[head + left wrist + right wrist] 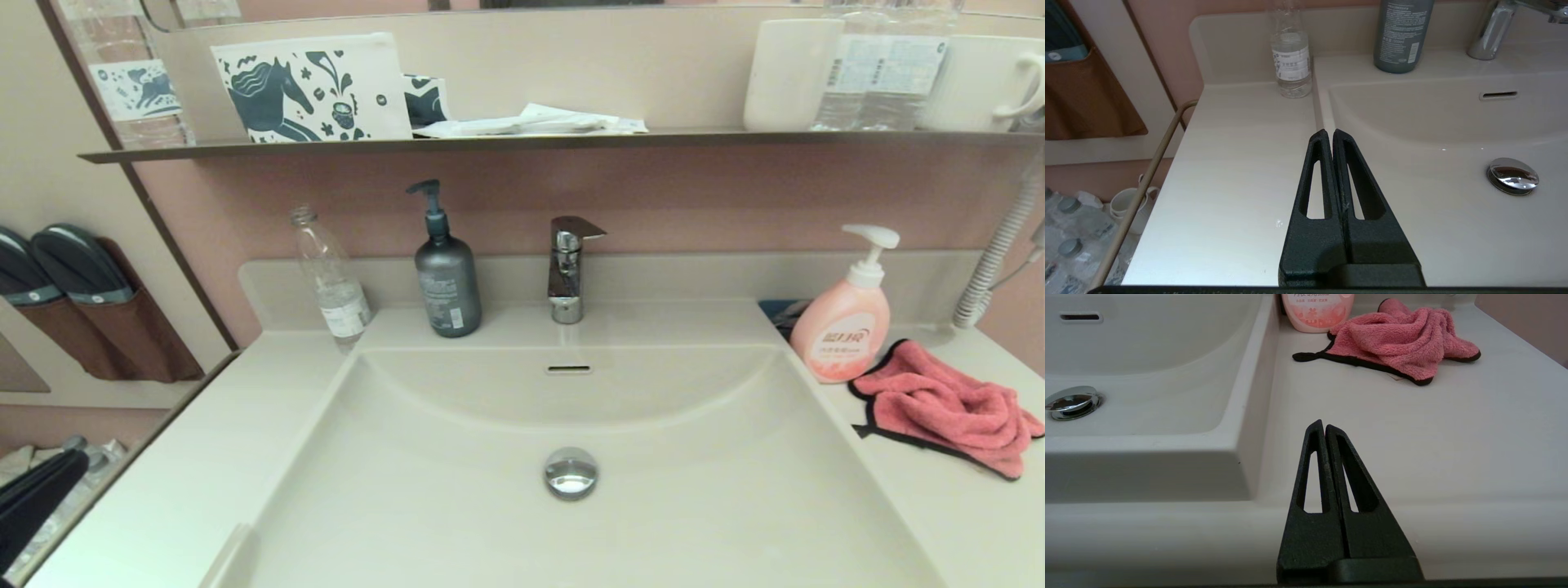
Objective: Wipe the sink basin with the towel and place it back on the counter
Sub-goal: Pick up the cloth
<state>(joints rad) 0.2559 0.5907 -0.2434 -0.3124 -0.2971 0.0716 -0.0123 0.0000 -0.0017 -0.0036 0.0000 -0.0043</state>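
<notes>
The coral-pink towel (947,404) (1396,339) lies crumpled on the counter (963,514) to the right of the sink basin (457,457), beside the pink soap bottle. The cream basin is bare, with its chrome drain plug (571,472) in the middle and its overflow slot (568,369) on the back wall. My right gripper (1321,424) is shut on nothing, low at the counter's front right edge, well short of the towel. My left gripper (1329,131) is shut and empty over the left counter (1241,163), next to the basin's rim. Its dark tip (33,498) shows at the head view's lower left.
A chrome faucet (567,269), a grey pump bottle (446,278) and a clear plastic bottle (331,278) stand along the back. The pink soap bottle (845,327) stands right of the basin. A dark shelf (531,143) hangs above. A metal rail (1143,179) borders the left counter.
</notes>
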